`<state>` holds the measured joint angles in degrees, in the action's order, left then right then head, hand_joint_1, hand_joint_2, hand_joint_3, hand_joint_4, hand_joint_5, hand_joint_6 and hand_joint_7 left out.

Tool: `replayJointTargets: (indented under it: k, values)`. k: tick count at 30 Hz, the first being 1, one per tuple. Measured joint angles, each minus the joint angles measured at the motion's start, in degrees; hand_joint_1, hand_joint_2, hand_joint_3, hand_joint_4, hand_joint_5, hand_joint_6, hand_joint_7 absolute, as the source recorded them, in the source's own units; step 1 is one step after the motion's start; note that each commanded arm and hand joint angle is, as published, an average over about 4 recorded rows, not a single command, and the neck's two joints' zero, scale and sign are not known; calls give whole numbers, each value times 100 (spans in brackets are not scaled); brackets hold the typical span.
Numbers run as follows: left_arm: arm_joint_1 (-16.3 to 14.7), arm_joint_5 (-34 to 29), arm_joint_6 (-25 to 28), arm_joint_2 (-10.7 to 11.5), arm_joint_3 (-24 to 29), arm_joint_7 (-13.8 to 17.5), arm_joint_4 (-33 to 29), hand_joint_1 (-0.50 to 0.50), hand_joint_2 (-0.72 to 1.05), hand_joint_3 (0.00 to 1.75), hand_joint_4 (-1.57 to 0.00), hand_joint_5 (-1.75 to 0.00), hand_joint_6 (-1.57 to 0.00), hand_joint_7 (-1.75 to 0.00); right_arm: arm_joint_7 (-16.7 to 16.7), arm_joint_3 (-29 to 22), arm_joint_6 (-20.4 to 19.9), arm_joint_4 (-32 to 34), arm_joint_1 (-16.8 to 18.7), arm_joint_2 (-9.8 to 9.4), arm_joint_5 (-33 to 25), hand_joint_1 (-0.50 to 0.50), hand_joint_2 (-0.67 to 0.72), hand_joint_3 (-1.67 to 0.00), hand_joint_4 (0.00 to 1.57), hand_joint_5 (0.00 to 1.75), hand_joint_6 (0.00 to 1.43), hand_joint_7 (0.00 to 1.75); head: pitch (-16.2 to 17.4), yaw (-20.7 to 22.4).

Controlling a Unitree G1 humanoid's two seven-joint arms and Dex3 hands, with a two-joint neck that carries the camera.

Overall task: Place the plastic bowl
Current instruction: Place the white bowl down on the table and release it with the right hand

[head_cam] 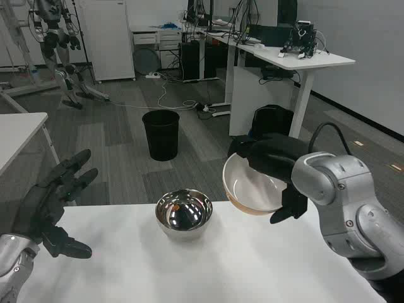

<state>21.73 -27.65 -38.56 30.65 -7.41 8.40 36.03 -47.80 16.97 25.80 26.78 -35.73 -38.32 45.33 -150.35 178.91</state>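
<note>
The white surface (252, 265) carries 1 shiny metal bowl (184, 213) near its far edge. The right hand (274, 165) grips the plastic bowl (252, 185) by its rim, tilted, above the far edge just right of the metal bowl. The left hand (53, 205) hovers at the left edge, fingers (74, 165) spread, holding nothing.

Mirror-shiny metal bowl (184, 214) (glossy plastic bowl (252, 186))
</note>
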Motion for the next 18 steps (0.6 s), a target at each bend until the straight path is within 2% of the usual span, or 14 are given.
replayJointTargets:
  k: [4,6,18]
  values:
    - [-55,80,2,23,208,-89,-917,50,-64,44,-49,0,-52,0,-93,91,-1,0,141,180,55,-46,-60,-155,154,107,126,105,-82,118]
    - [7,101,-36,67,275,-105,-1151,50,-64,44,-49,0,-52,0,-129,141,-4,0,211,246,55,-46,-60,-153,154,107,126,105,-61,103]
    - [-9,113,-30,127,318,-135,-1176,50,-64,44,-49,0,-54,0,-142,156,-3,0,343,268,56,-46,-60,-151,154,107,126,105,-37,9]
